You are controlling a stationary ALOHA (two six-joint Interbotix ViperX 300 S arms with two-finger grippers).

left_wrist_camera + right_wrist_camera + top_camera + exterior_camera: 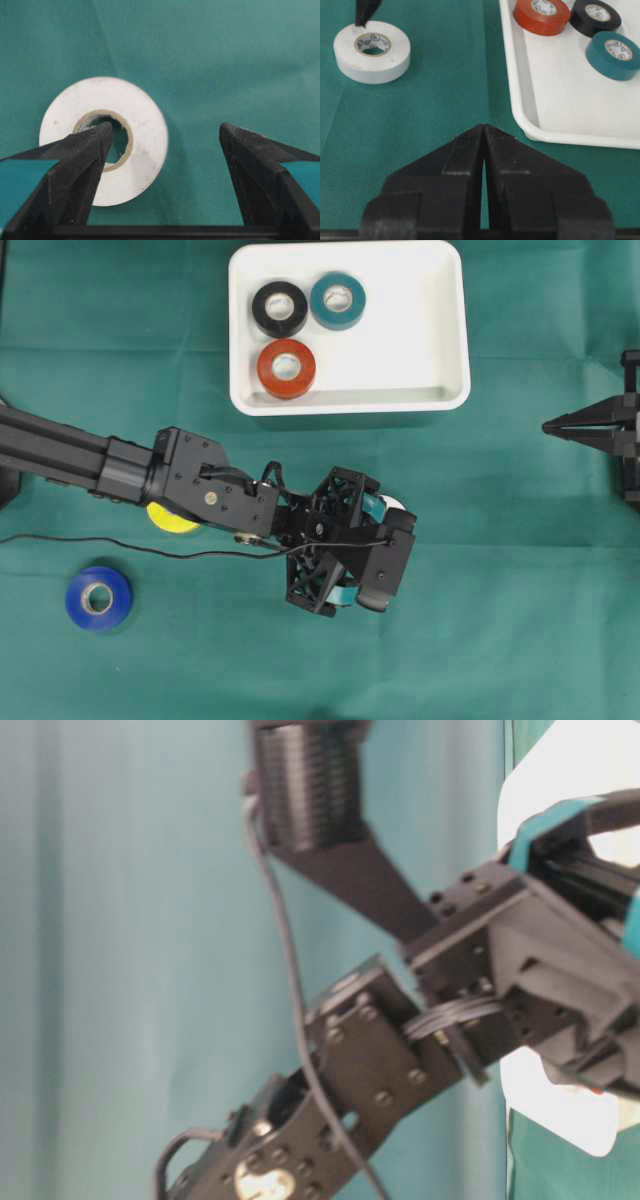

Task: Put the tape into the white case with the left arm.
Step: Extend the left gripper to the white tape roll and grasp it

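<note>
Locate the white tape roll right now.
The white tape roll lies flat on the green cloth, outside the white case, with one finger of the open left gripper over its hole.

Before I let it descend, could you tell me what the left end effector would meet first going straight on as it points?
Most likely the white tape roll: one finger of the open left end effector sits over its core hole, the other over bare cloth. Height is unclear.

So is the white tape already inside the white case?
No, the white tape lies on the green cloth outside the white case, which holds three other rolls.
</note>
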